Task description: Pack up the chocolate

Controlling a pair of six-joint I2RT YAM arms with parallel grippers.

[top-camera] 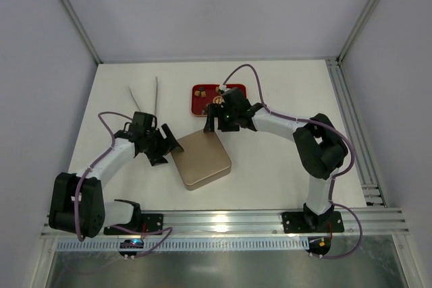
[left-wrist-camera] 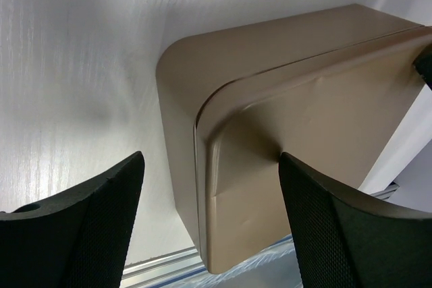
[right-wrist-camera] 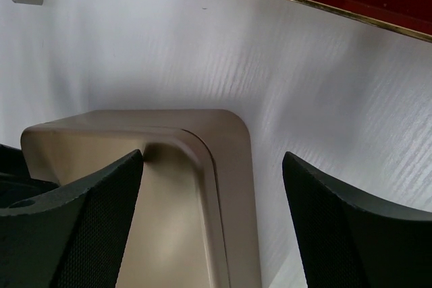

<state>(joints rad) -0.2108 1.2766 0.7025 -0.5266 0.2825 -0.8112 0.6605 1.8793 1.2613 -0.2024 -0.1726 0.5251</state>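
Here, mid-frame, I judge left gripper (top-camera: 167, 149) and right gripper (top-camera: 217, 126), both spread, flank tin (top-camera: 202, 161) corners to lift lid (left-wrist-camera: 304, 112).

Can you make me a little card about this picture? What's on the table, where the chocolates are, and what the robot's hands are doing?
Table: white
Tin: gold, in the middle, lid on
Chocolate: small pieces on the red tray, behind the tin
Tongs: metal, lying left of the tray
Left gripper: open, empty, at the tin's left side
Right gripper: open, empty, over the tin's far corner, near the tray
Packed: not yet, the tin is shut
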